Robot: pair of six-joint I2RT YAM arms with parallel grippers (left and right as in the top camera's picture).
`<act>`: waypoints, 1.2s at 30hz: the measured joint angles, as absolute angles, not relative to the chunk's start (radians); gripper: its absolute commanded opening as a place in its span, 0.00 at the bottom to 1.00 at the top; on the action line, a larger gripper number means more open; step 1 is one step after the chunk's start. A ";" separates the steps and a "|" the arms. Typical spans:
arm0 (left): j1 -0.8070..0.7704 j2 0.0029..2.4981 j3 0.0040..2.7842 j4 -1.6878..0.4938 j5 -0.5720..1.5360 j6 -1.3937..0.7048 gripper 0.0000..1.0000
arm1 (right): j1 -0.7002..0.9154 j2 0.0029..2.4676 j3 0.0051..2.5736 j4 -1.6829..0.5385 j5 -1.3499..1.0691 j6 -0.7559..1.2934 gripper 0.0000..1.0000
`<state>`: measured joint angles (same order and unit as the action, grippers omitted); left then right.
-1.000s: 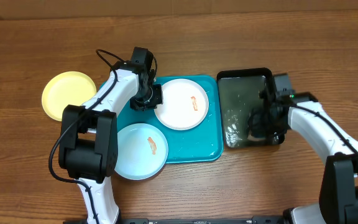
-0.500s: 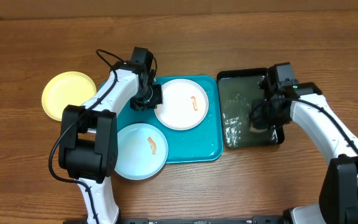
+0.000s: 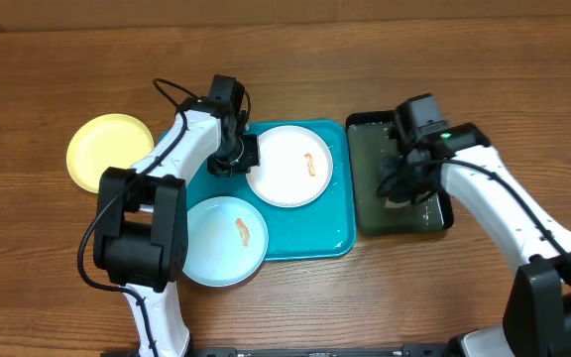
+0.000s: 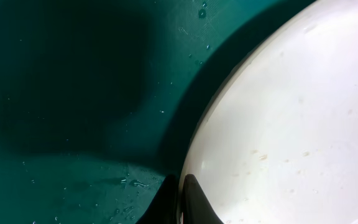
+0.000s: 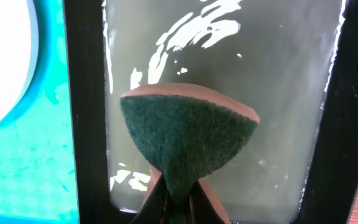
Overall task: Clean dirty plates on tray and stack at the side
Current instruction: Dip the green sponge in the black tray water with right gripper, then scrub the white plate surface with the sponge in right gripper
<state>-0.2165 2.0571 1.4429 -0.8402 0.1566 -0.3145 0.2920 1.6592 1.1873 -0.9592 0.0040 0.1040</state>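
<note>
A: Teal tray (image 3: 310, 233) sits mid-counter (image 3: 48, 59), w/ the white plate (image 3: 287, 167) on its far-right part. The lt blue plate (image 3: 221, 258) is at its near-left corner, hanging over the rim.
B: And the 3rd?
A: Yellow-green plate (image 3: 110, 152) is off the tray, on the counter just to its left.
B: Left end effector (image 3: 234, 157)?
A: Pressed together on the white plate's left rim; wrist cam shows a dark fingertip (image 4: 194, 204) over the edge. Orange smears show on white and lt blue.
B: Right side?
A: Right end effector (image 5: 178, 208) pinches a green sponge (image 5: 188, 146), held over the black basin (image 5: 82, 93) of cloudy water, just right of the tray.
</note>
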 measured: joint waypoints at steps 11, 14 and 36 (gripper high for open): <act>-0.216 2.057 1.443 -0.840 0.157 -0.315 0.04 | 0.308 1.663 1.187 -0.962 0.061 0.105 0.04; -0.216 2.057 1.443 -0.840 0.157 -0.315 0.04 | 0.308 1.663 1.187 -0.962 0.058 0.118 0.04; -0.216 2.057 1.443 -0.864 0.157 -0.334 0.04 | 0.308 1.737 1.248 -1.026 0.030 0.209 0.04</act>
